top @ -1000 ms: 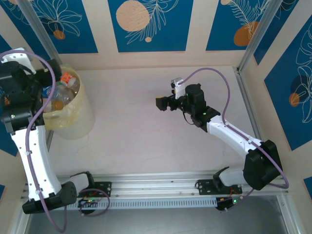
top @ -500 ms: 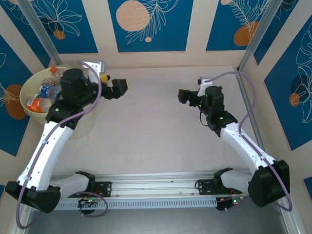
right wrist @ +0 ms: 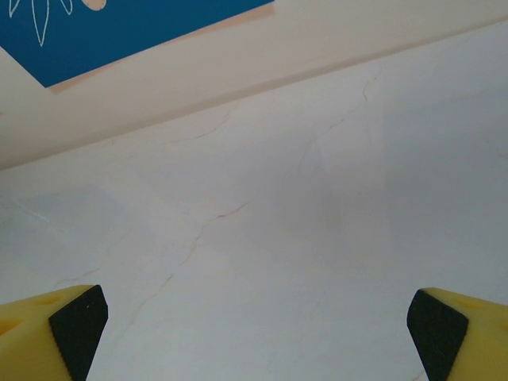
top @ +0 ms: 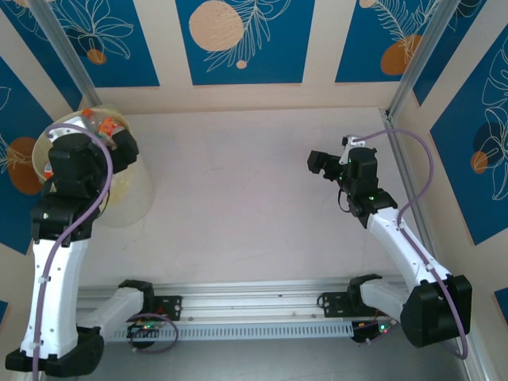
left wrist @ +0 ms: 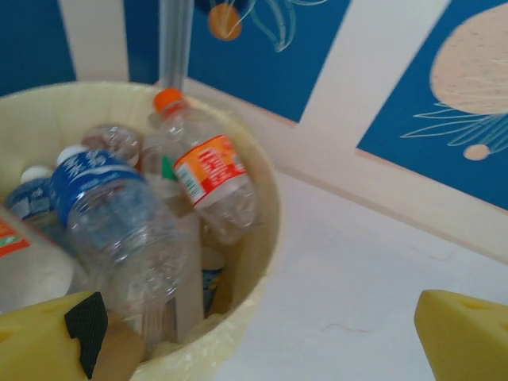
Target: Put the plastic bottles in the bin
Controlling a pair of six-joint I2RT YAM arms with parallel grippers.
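The left tool (left wrist: pixel 254 341) hangs over the rim of the bin (left wrist: pixel 268 208), fingers spread wide and empty, placed to let a bottle fall inside. The plastic bottles (left wrist: pixel 119 214) lie heaped in the bin, an orange-labelled one (left wrist: pixel 210 176) uppermost. The right tool (right wrist: pixel 254 325), well away from the bin, is also spread and empty above the surface (right wrist: pixel 262 198). The task looks about finished.

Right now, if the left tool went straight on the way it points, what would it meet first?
Most likely the rim of the bin, where the open left tool is aimed; the orange-labelled bottle lies just inside it. Depth is unclear, so it could be either.
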